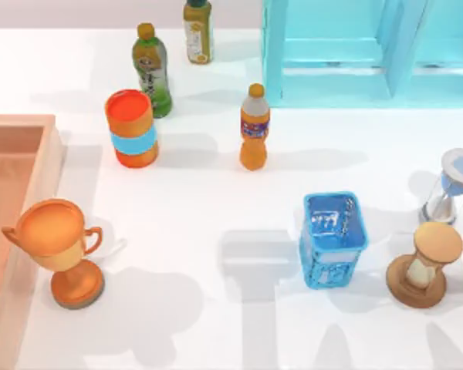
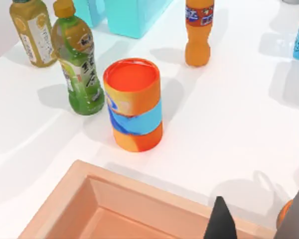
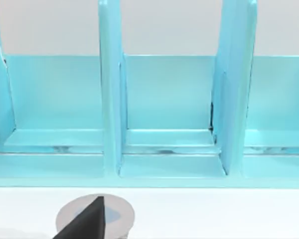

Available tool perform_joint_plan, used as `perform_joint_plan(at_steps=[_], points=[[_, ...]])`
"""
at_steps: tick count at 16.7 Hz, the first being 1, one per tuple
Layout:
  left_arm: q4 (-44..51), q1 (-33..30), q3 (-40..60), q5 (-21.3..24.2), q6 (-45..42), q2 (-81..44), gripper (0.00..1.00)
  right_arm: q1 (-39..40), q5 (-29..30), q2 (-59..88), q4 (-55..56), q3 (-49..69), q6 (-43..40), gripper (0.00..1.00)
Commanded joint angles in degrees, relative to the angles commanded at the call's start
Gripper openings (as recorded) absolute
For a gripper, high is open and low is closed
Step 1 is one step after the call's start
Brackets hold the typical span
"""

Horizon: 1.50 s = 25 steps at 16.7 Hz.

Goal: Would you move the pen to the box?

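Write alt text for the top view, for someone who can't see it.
A white table seen from above: a light brown wooden box at the left edge with an orange trophy beside it, a blue mesh holder right of centre. Three bottles and an orange can stand toward the back, a turquoise cabinet back right, two hourglasses at the right edge.

We see the box (image 1: 45, 166) cut off by the edge beside the trophy (image 1: 58, 248); its far side is hidden.
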<state>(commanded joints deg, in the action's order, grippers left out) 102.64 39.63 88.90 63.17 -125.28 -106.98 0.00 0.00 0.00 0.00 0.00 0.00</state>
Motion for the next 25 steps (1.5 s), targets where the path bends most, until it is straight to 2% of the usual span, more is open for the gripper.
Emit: perform_joint_plan(at_steps=[1, 3, 19, 24, 25], points=[[-1.59, -0.33, 2.82, -0.11, 0.02, -2.34, 0.0, 0.0, 0.0, 0.0, 0.0, 0.0, 0.0, 1.0], [-2.34, -0.58, 2.17, -0.08, 0.55, -2.05, 0.0, 0.0, 0.0, 0.0, 0.0, 0.0, 0.0, 1.0], [-22.25, -5.78, -13.29, 2.38, 11.9, 2.01, 0.0, 0.0, 0.0, 0.0, 0.0, 0.0, 0.0, 1.0], [-23.17, -6.06, -14.11, 2.59, 12.42, 2.17, 0.0, 0.0, 0.0, 0.0, 0.0, 0.0, 0.0, 1.0], [-23.17, -6.06, -14.11, 2.59, 12.42, 2.17, 0.08, 0.0, 0.0, 0.0, 0.0, 0.0, 0.0, 1.0]])
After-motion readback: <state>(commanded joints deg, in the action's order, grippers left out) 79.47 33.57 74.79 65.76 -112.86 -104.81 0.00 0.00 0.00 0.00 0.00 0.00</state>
